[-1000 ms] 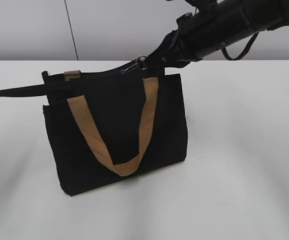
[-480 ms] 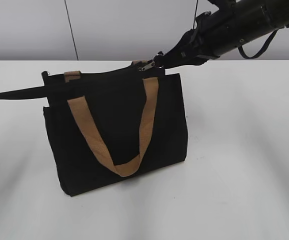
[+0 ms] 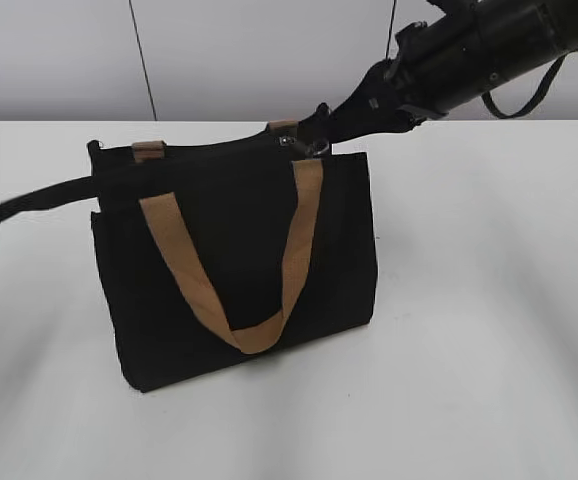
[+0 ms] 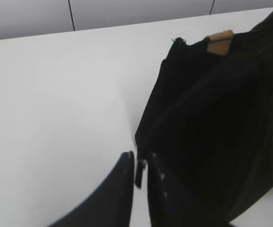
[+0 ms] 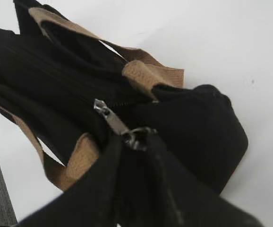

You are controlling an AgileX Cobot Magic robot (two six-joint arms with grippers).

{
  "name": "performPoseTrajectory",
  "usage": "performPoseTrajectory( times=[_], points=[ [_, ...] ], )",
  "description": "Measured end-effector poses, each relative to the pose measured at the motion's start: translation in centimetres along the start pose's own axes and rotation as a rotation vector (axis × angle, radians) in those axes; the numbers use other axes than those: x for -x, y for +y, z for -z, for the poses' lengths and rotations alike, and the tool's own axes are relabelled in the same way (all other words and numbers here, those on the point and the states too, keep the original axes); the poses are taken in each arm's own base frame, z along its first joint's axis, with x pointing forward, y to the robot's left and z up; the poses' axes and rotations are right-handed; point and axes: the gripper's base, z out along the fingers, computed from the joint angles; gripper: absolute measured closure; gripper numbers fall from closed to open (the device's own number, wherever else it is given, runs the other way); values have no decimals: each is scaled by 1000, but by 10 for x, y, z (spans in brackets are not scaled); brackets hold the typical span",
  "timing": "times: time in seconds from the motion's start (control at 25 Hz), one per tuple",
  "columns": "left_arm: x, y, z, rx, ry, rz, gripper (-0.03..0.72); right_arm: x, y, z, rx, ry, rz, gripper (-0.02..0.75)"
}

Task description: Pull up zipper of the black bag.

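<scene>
In the exterior view the white worktop (image 3: 469, 380) fills the lower part of the frame, bare in front. On it, left of centre, stands the black bag (image 3: 239, 260), upright and boxy, one tan handle (image 3: 234, 270) hanging in a loop down its front face. Along the bag's top edge, toward the upper right of the bag, sits the zipper (image 3: 309, 146), a small silver slider. The right claw (image 3: 321, 133) reaches down to it from the upper right corner of the frame. In the right wrist view, the right claw (image 5: 135, 142) has its two dark fingers just opening at the ring of the zipper (image 5: 110, 117), whose pull tab slants up to the left from the fingertips toward the slider on the black track. The second tan handle (image 5: 150, 75) lies just behind it.

A black strip (image 3: 104, 175) comes in from the left edge of the exterior view and meets the bag's upper left corner. In the left wrist view, at the bottom centre, the left claw (image 4: 139, 172) is nearly closed, its fingers letting go of the black fabric edge of the bag (image 4: 212, 123). Beyond the worktop rises a pale wall (image 3: 219, 50).
</scene>
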Motion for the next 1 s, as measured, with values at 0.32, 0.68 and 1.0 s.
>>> performPoseTrajectory(
  times=[0.32, 0.68, 1.0],
  points=[
    [-5, -1, 0, -11, 55, 42, 304, 7, 13, 22, -32, 21, -41, 384],
    [7, -4, 7, -47, 149, 103, 274, -2, 23, 42, -90, 176, -100, 369],
    [-4, -6, 13, -70, 333, 108, 228, 0, 37, 65, -134, 208, -136, 369]
  ],
)
